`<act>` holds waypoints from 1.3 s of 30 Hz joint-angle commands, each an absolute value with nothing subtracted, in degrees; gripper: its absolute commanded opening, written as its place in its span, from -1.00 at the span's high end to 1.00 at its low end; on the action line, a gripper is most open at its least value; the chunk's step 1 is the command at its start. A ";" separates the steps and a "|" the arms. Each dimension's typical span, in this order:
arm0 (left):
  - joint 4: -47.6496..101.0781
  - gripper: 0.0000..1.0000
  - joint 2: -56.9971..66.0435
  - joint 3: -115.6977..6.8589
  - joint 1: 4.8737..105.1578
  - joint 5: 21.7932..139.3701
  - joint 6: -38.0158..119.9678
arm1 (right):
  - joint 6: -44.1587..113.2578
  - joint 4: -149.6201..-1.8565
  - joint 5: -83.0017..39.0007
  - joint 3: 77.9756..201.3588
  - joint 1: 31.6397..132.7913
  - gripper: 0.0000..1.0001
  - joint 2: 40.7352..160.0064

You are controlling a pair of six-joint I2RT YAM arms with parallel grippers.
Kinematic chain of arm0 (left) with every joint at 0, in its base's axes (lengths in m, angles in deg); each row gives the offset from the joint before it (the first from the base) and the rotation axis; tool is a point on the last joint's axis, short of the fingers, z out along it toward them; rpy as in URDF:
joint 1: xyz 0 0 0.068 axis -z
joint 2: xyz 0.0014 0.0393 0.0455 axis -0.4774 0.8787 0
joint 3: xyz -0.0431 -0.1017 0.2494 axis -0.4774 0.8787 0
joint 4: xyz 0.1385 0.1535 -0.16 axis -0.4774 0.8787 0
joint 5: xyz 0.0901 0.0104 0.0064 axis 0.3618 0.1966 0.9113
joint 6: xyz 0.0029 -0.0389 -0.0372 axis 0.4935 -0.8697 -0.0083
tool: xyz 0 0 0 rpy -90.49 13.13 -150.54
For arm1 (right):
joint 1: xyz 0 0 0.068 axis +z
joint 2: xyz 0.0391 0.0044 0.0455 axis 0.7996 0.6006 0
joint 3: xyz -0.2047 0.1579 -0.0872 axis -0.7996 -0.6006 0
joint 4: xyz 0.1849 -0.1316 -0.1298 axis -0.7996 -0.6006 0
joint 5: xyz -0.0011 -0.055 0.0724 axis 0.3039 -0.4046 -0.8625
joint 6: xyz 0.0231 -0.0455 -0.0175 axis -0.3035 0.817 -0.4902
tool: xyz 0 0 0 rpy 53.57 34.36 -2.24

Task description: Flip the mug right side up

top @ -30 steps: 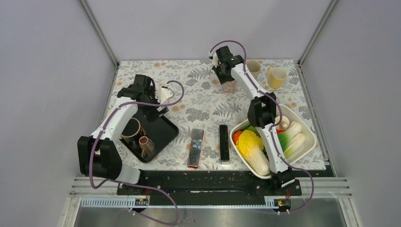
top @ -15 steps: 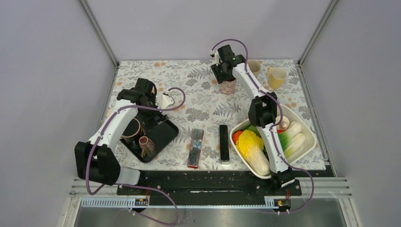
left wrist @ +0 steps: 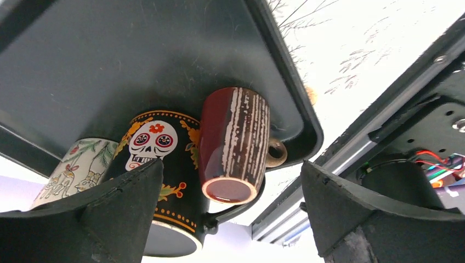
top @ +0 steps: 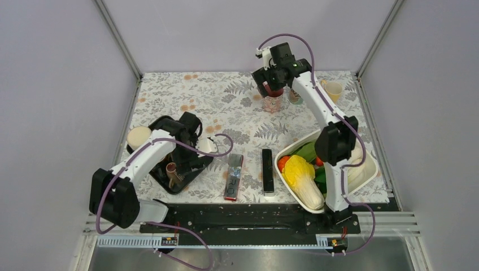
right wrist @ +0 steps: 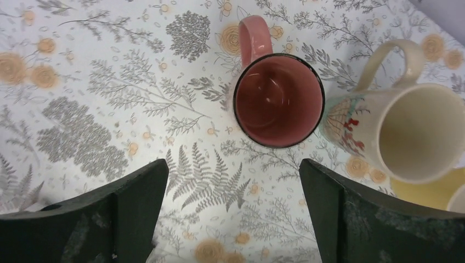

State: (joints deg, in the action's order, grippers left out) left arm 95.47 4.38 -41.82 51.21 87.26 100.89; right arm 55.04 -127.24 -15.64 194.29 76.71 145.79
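1 maroon striped mug stands, apparently base up, in the black tray toward the near left corner of the worktop, close against a skull-painted mug; a white patterned mug stands on that one's other side. The left gripper hangs above them, fingers spread wide, holding nothing. Near the far edge, right of centre, a pink mug stands mouth up, just beside a cream mug. The right gripper hovers above it with fingers apart, empty.
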 commanded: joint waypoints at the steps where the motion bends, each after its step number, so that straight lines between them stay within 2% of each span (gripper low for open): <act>1: 91.70 -0.96 7.80 -40.74 51.19 95.87 101.33 | 57.34 -119.61 -17.43 182.86 79.02 -0.99 133.35; 4: 91.75 -0.87 9.37 -40.51 51.19 96.76 101.72 | 57.82 -114.47 -21.21 174.93 79.27 -0.99 129.17; 7: 91.70 -0.79 9.38 -38.84 51.07 96.82 103.68 | 56.59 -113.23 -22.83 173.50 79.40 -0.99 127.94; 18: 94.50 -0.87 10.37 -35.36 51.60 93.72 105.62 | 57.01 -113.47 -25.83 173.17 79.71 -0.99 127.87; 24: 90.54 -0.73 15.61 -33.23 55.35 98.16 102.27 | 58.14 -113.56 -25.50 173.05 79.70 -0.99 128.23; 30: 88.83 -0.79 19.50 -32.86 56.45 107.79 102.31 | 58.67 -113.50 -27.23 173.22 79.72 -0.98 128.23; 34: 89.09 -0.84 20.40 -30.74 58.28 111.39 103.76 | 59.09 -113.56 -27.53 173.18 79.71 -0.99 128.36; 39: 88.87 -0.81 22.09 -29.66 58.49 112.90 104.88 | 59.73 -113.52 -28.70 172.94 79.72 -0.99 128.18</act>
State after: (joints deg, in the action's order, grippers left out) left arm 88.63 20.91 -30.39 58.51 108.46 103.62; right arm 58.42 -115.28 -26.35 172.43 79.35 128.98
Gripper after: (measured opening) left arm 0.919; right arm 0.993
